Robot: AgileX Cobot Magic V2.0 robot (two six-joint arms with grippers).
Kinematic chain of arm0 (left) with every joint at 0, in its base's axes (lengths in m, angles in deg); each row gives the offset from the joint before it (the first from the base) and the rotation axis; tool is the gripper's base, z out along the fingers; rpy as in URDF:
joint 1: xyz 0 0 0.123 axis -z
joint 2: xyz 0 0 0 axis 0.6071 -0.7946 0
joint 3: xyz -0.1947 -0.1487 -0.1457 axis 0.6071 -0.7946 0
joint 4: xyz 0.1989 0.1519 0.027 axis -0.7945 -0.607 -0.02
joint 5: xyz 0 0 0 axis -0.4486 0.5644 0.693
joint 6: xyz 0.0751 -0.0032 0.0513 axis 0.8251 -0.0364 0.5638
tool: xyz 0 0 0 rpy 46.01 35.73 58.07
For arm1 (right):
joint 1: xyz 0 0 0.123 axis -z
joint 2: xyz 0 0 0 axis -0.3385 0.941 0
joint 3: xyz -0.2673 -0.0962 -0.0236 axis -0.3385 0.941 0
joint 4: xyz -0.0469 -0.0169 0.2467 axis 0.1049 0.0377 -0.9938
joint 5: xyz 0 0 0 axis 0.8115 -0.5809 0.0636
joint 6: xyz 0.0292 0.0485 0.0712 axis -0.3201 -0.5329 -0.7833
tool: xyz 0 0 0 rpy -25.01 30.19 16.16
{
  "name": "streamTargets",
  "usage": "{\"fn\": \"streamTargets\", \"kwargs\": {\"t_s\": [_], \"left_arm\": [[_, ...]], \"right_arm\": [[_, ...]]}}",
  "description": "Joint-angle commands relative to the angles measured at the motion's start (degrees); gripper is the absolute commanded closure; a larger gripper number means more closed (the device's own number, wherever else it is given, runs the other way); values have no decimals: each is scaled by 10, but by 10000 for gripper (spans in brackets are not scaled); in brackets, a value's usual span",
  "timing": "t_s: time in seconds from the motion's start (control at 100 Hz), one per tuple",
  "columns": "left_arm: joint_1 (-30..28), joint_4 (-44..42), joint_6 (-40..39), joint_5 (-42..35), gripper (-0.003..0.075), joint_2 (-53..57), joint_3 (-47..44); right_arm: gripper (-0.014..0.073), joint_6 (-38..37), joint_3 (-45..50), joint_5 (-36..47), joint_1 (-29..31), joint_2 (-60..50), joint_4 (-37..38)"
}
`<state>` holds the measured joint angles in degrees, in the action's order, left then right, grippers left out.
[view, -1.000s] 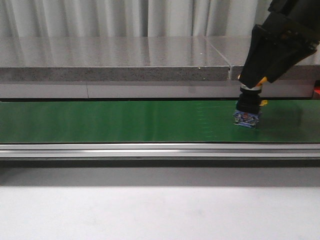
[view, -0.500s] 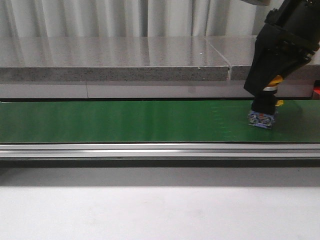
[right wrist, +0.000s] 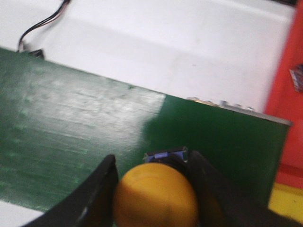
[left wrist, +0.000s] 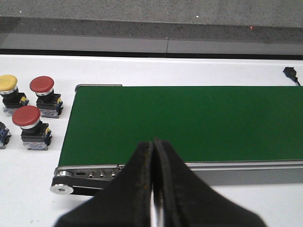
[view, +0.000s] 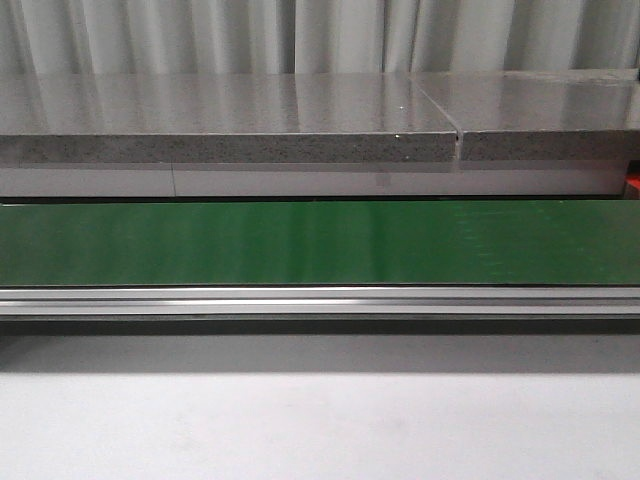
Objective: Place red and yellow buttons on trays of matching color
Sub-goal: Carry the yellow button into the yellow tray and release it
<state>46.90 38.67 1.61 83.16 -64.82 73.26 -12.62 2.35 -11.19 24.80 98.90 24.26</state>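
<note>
In the right wrist view my right gripper [right wrist: 152, 165] is shut on a yellow button [right wrist: 155, 196], held over the green belt [right wrist: 71, 127]. A red tray [right wrist: 286, 90] and the corner of a yellow tray [right wrist: 287, 204] lie just past the belt's end. In the left wrist view my left gripper [left wrist: 153, 143] is shut with nothing in it, near the belt's other end [left wrist: 189, 118]. Beside that end a yellow button [left wrist: 8, 85] and two red buttons [left wrist: 41, 86] [left wrist: 26, 117] stand on the white table. Neither arm shows in the front view.
The green conveyor belt [view: 320, 242] runs across the front view with a metal rail [view: 320, 298] along its near side and a grey stone ledge [view: 230, 125] behind. A black cable [right wrist: 45, 21] lies on the table beyond the belt. Another button [left wrist: 2, 133] shows partly at the frame's edge.
The right arm has carried the yellow button rightward along the belt and out of the front view. The belt there is now bare.
</note>
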Motion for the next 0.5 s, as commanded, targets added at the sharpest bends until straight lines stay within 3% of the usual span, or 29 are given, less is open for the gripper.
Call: {"fn": "streamTargets", "kwargs": {"t_s": [0.0,0.19,0.49], "left_arm": [[4,0,-7,-42,739,-2,16],[4,0,-7,-42,739,-2,16],[4,0,-7,-42,739,-2,16]], "right_arm": [[338,-40,-19,26,54,-38,3],[338,-89,-17,35,181,-45,3],[338,-162,40,140,343,-37,-2]]}}
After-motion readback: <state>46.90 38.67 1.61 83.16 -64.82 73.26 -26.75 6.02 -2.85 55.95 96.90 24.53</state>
